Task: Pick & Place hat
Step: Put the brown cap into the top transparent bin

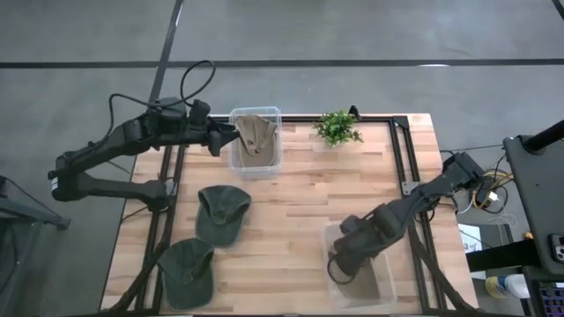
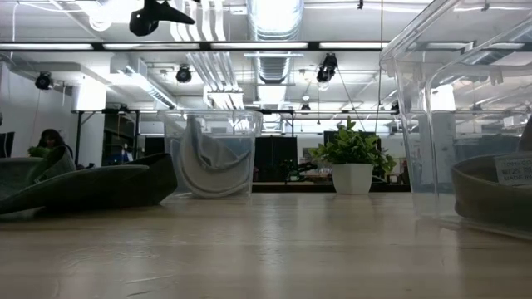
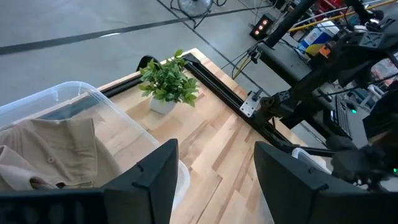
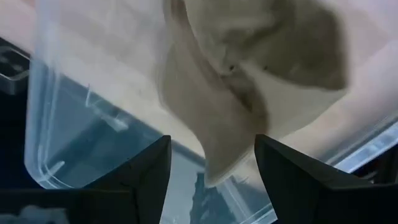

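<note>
The left arm reaches across the table's far left side, and the left gripper (image 1: 222, 138) sits at the near-left rim of a clear bin (image 1: 275, 158) at the back of the table, its fingers (image 3: 158, 180) partly open and holding nothing. Inside that bin lies a tan hat (image 1: 256, 134), crumpled, partly draped toward the rim. On the wooden table (image 1: 300, 211) in front of the bin rests a dark green cap (image 1: 221, 213), and nearer the front-left corner lies a second green cap (image 1: 187, 271); the two are just beside each other, and whether they touch is unclear. A small potted plant (image 1: 337, 128) stands at the back edge, right of the tan hat's bin. Farther right, the right arm slants down from the table's right edge, and the right gripper (image 1: 342, 264) hovers over a second clear bin (image 1: 388, 295) at the front right, its fingers (image 4: 146, 180) partly open and empty above a tan hat (image 4: 261, 56) lying on that bin's floor. In the low view the room shows ceiling ducts and strip lights, and a seated person (image 2: 47, 149) at far left.
</note>
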Action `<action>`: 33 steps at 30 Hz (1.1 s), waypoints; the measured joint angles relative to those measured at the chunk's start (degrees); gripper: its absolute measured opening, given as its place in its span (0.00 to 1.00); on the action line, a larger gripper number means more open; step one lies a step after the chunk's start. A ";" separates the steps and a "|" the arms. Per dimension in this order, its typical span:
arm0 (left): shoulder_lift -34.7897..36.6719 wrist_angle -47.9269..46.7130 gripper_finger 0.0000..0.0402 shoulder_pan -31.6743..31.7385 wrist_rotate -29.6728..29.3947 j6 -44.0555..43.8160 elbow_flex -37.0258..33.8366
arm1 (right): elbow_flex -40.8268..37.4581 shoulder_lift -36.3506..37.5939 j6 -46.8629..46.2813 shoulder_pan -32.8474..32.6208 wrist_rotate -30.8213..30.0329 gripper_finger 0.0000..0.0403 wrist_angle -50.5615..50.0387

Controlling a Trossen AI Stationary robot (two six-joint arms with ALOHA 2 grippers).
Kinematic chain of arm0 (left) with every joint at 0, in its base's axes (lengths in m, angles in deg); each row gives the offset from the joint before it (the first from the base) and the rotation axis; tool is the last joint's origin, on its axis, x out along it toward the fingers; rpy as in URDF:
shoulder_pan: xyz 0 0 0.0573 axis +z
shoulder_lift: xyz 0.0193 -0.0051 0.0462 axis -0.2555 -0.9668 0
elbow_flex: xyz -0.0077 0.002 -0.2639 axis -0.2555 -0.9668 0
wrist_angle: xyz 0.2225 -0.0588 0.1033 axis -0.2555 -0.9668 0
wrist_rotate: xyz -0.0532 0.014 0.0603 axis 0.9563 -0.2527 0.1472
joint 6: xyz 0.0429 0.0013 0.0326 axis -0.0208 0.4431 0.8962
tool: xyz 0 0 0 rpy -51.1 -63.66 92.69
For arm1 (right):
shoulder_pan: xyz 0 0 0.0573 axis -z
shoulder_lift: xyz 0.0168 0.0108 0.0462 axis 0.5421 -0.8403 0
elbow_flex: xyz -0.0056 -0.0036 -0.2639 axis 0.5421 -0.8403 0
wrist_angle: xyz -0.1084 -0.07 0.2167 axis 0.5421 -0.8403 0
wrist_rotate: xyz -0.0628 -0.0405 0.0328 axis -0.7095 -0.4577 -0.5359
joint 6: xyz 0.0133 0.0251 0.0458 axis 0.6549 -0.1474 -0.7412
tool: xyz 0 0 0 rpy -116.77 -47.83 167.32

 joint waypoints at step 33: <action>-1.16 1.14 0.50 -0.07 0.02 0.52 -0.46 | 6.45 -15.83 6.37 -3.78 5.72 0.41 -12.72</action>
